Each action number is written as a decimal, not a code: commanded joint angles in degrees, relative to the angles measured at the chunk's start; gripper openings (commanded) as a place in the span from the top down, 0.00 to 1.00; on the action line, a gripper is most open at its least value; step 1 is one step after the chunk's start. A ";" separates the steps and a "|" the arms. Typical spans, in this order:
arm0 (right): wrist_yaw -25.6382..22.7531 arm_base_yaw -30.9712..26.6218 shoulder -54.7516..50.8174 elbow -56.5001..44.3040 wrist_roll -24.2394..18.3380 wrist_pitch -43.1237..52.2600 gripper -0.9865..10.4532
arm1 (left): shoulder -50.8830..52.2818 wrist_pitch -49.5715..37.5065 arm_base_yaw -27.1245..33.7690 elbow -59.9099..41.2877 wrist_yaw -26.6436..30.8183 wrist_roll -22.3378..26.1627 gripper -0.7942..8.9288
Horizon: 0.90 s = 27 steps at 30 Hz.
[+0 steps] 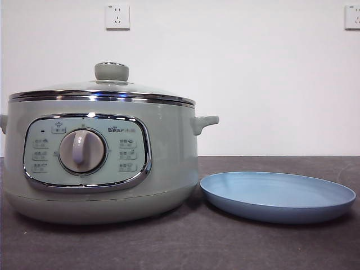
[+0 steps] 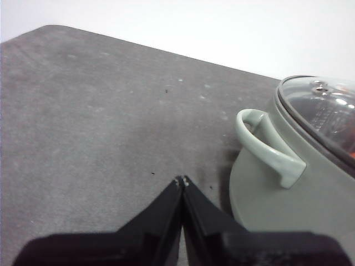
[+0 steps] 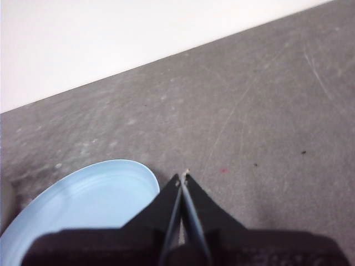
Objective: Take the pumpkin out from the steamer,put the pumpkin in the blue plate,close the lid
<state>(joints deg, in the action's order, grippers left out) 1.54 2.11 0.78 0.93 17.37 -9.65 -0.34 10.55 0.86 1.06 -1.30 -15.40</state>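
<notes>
Dark grey table (image 1: 180,247): sage-green steamer (image 1: 101,163), glass lid (image 1: 107,87) on; blue plate (image 1: 278,197) bare; both grippers clenched, empty.

One steamer (image 1: 101,169) stands on the dark surface (image 1: 180,247), with one lid (image 1: 104,87) seated on it, bearing one knob (image 1: 111,71). One blue plate (image 1: 278,197) lies just beside the steamer. Behind the steamer, the wall carries two sockets (image 1: 117,16). The steamer's front shows one dial (image 1: 82,151). Two grippers appear, left (image 2: 182,180) and right (image 3: 183,176), one per wrist view.
</notes>
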 commanded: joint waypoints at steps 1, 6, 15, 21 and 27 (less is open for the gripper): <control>0.24 -0.17 0.17 0.59 3.56 0.15 0.93 | 0.15 1.68 0.22 0.59 -0.59 -5.92 0.92; 3.04 -0.17 1.62 4.50 4.07 0.11 0.93 | -0.20 4.66 0.22 5.68 -0.70 -7.17 0.92; 3.06 -0.17 11.15 15.61 4.17 -1.40 0.93 | -10.36 4.46 0.22 16.70 -5.38 -6.99 0.92; 5.95 -0.17 19.74 24.48 0.28 -2.01 0.93 | -21.73 4.42 0.22 24.81 -11.82 -0.37 0.92; 13.00 -0.17 28.15 33.09 -4.46 -3.08 0.93 | -33.42 6.10 0.20 34.56 -23.28 5.64 0.92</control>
<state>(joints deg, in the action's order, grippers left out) 13.72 2.09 27.94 33.01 15.25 -12.64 -32.34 16.60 0.86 34.59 -21.89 -13.08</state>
